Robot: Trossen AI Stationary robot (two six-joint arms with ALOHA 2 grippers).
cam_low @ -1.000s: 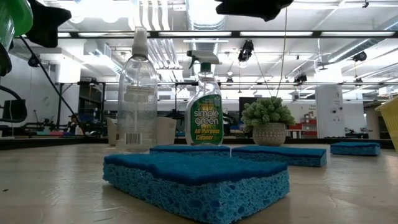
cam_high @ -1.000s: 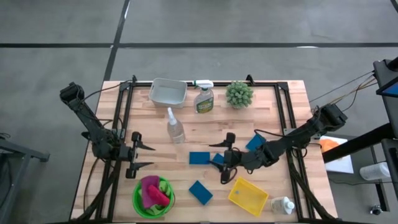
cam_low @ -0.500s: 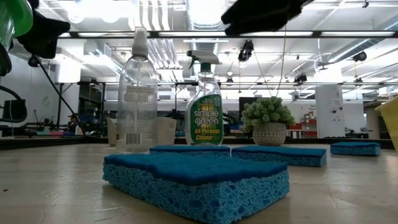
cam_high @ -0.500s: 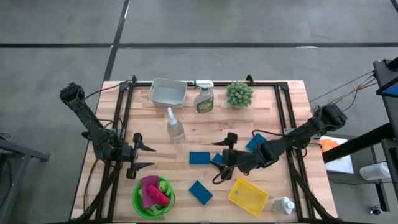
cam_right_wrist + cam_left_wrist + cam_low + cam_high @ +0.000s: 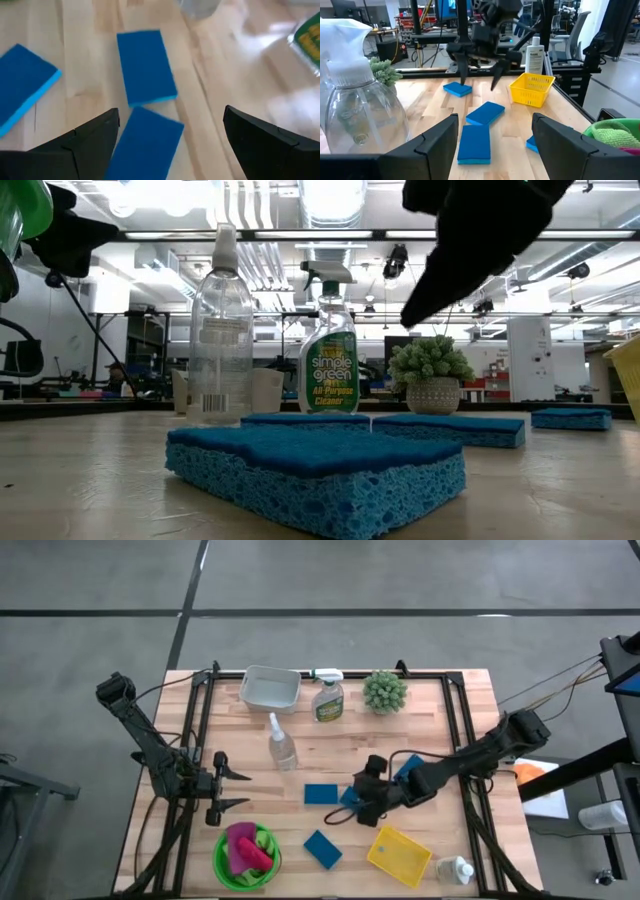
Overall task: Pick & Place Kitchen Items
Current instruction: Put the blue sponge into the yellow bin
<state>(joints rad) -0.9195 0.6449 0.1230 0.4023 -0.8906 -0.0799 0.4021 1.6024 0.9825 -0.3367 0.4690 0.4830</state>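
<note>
Several blue sponges lie flat on the wooden table (image 5: 440, 730): one (image 5: 321, 794) at the centre, one (image 5: 348, 796) partly under my right gripper, one (image 5: 410, 768) behind it and one (image 5: 322, 848) near the front. My right gripper (image 5: 345, 808) is open, tipped down over the middle sponges; in its wrist view a sponge (image 5: 145, 147) lies between its fingers, below them. My left gripper (image 5: 238, 791) is open and empty at the left. A green bowl (image 5: 247, 852) holds pink and green cloths.
A clear spray bottle (image 5: 282, 745) stands left of centre. A green-labelled spray bottle (image 5: 328, 698), a white tub (image 5: 270, 688) and a potted plant (image 5: 385, 692) stand along the far edge. A yellow basket (image 5: 399, 855) and a white bottle (image 5: 455, 869) are at the near right.
My right gripper has come down and a little toward the table's right edge, tipping from nearly level to pointing down at the sponges. It has stayed open. The sponges have not moved.
</note>
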